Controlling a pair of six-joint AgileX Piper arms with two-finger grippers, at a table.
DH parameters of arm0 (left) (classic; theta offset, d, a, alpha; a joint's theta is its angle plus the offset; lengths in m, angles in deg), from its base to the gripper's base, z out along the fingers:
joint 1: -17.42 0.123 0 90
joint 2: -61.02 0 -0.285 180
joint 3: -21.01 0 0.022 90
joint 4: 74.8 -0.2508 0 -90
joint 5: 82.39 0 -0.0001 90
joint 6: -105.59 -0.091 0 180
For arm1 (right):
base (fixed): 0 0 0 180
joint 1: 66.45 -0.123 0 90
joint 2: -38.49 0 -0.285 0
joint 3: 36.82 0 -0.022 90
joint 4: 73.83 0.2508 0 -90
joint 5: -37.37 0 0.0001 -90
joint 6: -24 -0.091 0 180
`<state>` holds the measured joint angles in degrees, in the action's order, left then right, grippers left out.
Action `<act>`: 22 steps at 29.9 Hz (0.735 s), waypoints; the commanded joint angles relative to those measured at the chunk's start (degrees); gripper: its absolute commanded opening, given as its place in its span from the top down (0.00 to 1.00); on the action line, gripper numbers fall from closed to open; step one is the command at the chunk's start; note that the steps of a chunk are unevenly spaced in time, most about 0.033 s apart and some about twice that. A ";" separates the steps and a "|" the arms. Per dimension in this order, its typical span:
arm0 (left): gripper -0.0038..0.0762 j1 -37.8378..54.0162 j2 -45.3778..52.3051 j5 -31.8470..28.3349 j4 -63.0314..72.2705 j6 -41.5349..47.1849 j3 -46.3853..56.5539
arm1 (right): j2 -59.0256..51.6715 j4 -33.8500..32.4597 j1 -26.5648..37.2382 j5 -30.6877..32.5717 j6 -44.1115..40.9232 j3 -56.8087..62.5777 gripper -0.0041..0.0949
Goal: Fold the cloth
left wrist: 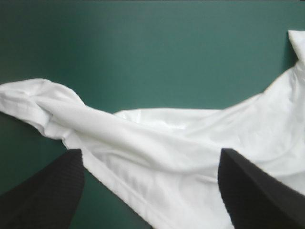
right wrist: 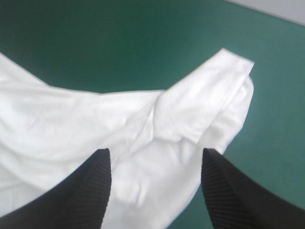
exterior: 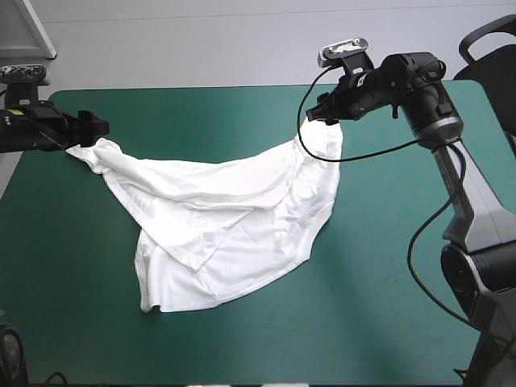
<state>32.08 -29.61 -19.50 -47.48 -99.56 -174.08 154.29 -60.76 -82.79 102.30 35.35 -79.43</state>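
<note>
Flattening looks to be the step in hand: left tool (exterior: pixel 98 128) stands wide at the left corner of the T-shirt (exterior: pixel 242 234), which lies rumpled across the teal-green surface (exterior: pixel 64 306); right tool (exterior: pixel 320 115), wide too, sits at its far right corner. Next, the left tool likely must move toward the shirt's near left end.

The white T-shirt (exterior: pixel 234 234) lies rumpled on the teal-green counter (exterior: pixel 387 306), its far corners just beside the left end effector (exterior: pixel 97 129) and the right end effector (exterior: pixel 319 115).
</note>
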 commanded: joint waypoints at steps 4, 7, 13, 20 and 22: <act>0.26 -0.32 8.63 9.19 0.69 3.84 -0.60 | -6.04 0.37 0.39 2.76 -2.40 2.99 0.44; 0.26 -0.32 12.77 10.60 -0.15 4.33 3.39 | -8.06 -0.72 0.39 2.76 -2.40 7.11 0.44; 0.26 -0.32 22.14 10.63 -0.66 5.28 18.87 | -10.48 -2.62 0.39 2.76 -2.40 11.82 0.44; 0.26 -0.72 31.73 7.91 -0.02 6.27 37.63 | -10.85 -1.55 0.28 2.76 -2.18 12.00 0.44; 0.26 -0.72 33.49 7.15 0.07 6.15 42.72 | -10.85 -1.55 0.28 2.76 -2.18 12.00 0.44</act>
<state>31.71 1.49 -10.86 -49.72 -93.98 -134.93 146.82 -63.22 -82.75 107.22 32.82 -66.26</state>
